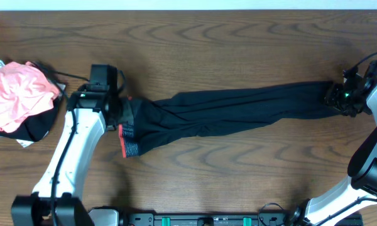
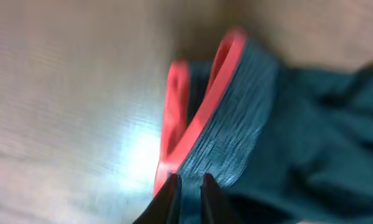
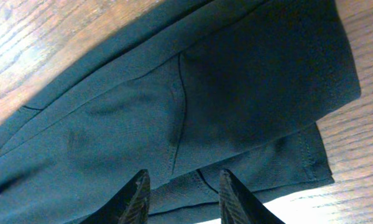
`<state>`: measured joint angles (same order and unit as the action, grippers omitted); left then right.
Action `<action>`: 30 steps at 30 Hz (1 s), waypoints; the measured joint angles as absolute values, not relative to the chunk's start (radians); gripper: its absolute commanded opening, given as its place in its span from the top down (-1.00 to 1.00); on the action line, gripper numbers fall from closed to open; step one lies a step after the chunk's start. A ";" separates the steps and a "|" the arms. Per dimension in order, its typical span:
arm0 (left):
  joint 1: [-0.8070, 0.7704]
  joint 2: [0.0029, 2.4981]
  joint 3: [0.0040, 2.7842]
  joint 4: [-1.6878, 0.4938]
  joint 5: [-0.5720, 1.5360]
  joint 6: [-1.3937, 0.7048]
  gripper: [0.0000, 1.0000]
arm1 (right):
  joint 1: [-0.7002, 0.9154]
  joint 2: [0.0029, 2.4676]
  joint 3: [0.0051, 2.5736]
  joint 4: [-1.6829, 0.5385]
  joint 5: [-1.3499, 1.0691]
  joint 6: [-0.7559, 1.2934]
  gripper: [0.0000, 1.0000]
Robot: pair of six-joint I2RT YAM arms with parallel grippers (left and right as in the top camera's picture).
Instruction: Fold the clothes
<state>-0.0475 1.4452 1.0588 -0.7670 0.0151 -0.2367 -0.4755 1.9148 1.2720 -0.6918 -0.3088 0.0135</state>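
Black leggings (image 1: pixel 239 107), waistband (image 1: pixel 131 130) in left pincer (image 2: pixel 190 182)

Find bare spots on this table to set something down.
Widest free patch: the far edge of the brown wooden table, beyond the long black leggings. A second strip in front of them, between the white left arm and right arm. Crowded: the left end, by the crumpled pink-and-black cloth pile.

The leggings (image 1: pixel 239 107) lie stretched across the middle of the table (image 1: pixel 207 37), with the waistband (image 1: pixel 129 129) toward the left and the leg ends close to the right edge. The left gripper (image 1: pixel 120 103) stands at the waistband end. The right gripper (image 1: pixel 336 97) is over the leg ends. A heap of other clothes (image 1: pixel 16 97) sits at the left edge, apart from the leggings.
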 measured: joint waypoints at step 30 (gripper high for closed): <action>-0.099 1.827 1.066 -0.761 -0.097 -0.260 0.86 | -0.475 1.915 1.272 -0.691 -0.322 0.010 0.32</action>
<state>-0.0990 1.8275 1.0660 -0.7609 -0.0975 -0.2596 -0.4751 1.9148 1.2720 -0.6910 -0.3222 0.0097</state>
